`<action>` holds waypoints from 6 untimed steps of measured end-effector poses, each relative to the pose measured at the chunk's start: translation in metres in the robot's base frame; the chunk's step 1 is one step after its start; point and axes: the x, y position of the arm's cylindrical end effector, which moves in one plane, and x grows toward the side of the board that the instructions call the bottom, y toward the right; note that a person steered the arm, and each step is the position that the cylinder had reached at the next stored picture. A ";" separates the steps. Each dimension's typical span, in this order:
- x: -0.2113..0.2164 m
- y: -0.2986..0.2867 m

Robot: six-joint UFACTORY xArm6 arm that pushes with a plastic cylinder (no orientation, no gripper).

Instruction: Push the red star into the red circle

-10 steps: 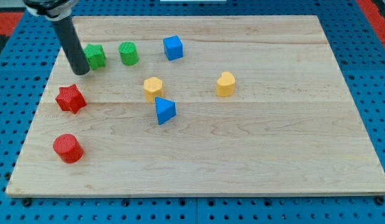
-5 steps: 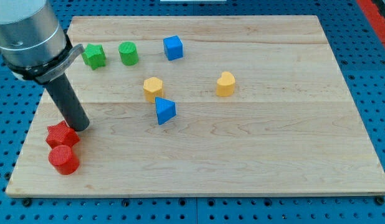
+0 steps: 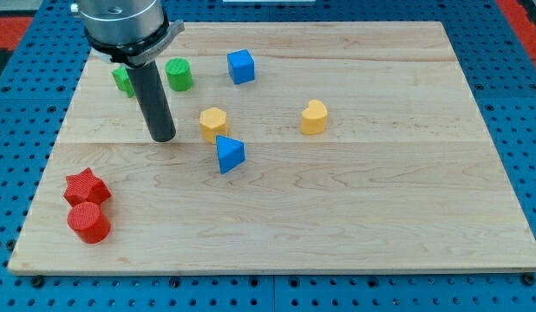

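The red star [image 3: 86,187] lies near the board's left edge, touching the red circle [image 3: 88,223] just below it. My tip [image 3: 164,137] rests on the wood well up and to the right of both red blocks, apart from them. It stands just left of the yellow hexagon [image 3: 212,123]. The rod rises toward the view's top and partly hides the green star [image 3: 122,79].
A green cylinder [image 3: 179,74] and a blue cube [image 3: 240,66] sit near the view's top. A blue triangle [image 3: 229,153] lies below the yellow hexagon. A yellow heart-like block [image 3: 314,117] sits right of centre. The board's left edge [image 3: 44,173] is close to the red blocks.
The red star was pushed down against the red circle, which slid slightly down-left. My tip has since moved away up and to the right, toward the yellow hexagon.
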 end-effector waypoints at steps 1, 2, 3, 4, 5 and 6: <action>-0.006 0.000; -0.010 0.000; -0.014 0.000; -0.013 0.004; -0.013 0.004; -0.013 0.002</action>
